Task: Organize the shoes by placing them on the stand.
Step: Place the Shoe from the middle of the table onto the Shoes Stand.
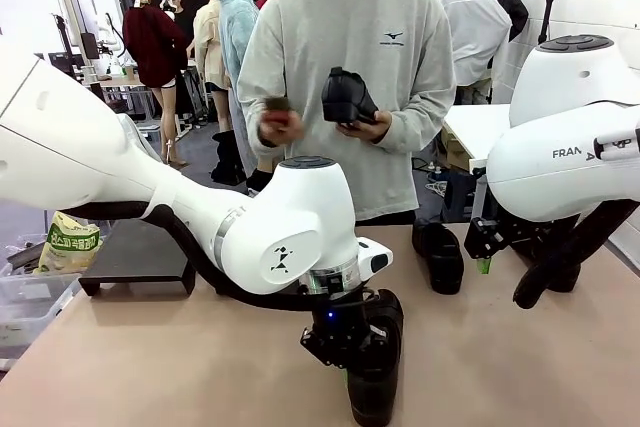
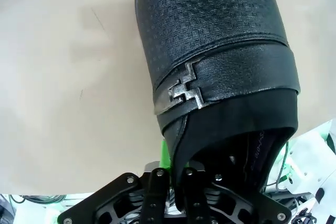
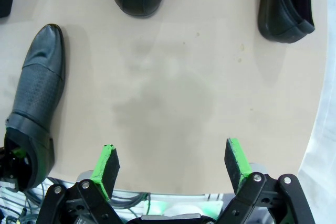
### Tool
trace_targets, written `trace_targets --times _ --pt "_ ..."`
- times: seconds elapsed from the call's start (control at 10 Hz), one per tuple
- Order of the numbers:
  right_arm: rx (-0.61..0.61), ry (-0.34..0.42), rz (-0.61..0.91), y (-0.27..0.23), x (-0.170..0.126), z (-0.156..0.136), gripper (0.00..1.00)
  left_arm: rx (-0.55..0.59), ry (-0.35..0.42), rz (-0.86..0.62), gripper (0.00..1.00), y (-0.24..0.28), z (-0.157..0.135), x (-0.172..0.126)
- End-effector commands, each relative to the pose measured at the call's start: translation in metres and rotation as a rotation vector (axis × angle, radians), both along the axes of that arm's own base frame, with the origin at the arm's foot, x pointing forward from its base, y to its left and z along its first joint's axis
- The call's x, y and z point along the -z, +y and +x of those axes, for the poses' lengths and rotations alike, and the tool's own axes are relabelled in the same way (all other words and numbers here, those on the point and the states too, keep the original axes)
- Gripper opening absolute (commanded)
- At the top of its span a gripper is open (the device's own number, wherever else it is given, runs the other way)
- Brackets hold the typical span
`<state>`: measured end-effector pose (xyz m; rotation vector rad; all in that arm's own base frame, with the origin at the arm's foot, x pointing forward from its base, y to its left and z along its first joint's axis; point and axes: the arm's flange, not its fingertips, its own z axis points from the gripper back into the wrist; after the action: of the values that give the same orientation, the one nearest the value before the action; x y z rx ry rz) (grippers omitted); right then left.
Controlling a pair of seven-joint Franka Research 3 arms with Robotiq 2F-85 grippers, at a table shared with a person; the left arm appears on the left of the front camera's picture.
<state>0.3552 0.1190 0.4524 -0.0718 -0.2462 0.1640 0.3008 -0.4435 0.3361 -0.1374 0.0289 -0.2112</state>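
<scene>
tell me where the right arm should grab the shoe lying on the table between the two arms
Grip the shoe by the side wall of its opening, probably, coming down from above with the right gripper, one finger inside. It sits on its sole, opening up, and that thin wall fits the open jaws better than the wide toe.

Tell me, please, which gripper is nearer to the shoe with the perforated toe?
Left. The left gripper clamps the perforated shoe at its heel rim; the right gripper hangs open beside it, apart.
</scene>
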Motion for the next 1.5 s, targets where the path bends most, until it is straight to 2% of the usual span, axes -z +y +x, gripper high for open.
trace_targets --times 0.0,0.1,0.3,0.5,0.7,0.9,1.1,1.3,1.4 --pt "0.014 0.0 0.004 0.001 0.001 -0.001 1.0 0.031 0.016 0.013 0.0 0.0 -0.003 -0.012" --pt "0.014 0.0 0.004 0.001 0.001 -0.001 1.0 0.014 0.022 0.025 0.0 0.007 -0.002 -0.021" --pt "0.014 0.0 0.004 0.001 0.001 -0.001 1.0 -0.035 -0.037 -0.034 0.0 0.044 -0.006 -0.056" --pt "0.014 0.0 0.004 0.001 0.001 -0.001 1.0 -0.023 -0.072 -0.058 0.0 0.097 -0.02 -0.087" --pt "0.014 0.0 0.004 0.001 0.001 -0.001 1.0 -0.087 -0.16 -0.118 0.0 0.167 -0.025 -0.108" --pt "0.014 0.0 0.004 0.001 0.001 -0.001 1.0 -0.105 -0.264 -0.136 0.0 0.243 -0.014 -0.123" --pt "0.014 0.0 0.004 0.001 0.001 -0.001 1.0 -0.105 -0.345 -0.059 0.0 0.319 0.003 -0.138" --pt "0.014 0.0 0.004 0.001 0.001 -0.001 1.0 -0.154 -0.425 0.008 0.0 0.373 0.02 -0.148" --pt "0.014 0.0 0.004 0.001 0.001 -0.001 1.0 -0.161 -0.441 0.034 0.0 0.395 0.028 -0.148"
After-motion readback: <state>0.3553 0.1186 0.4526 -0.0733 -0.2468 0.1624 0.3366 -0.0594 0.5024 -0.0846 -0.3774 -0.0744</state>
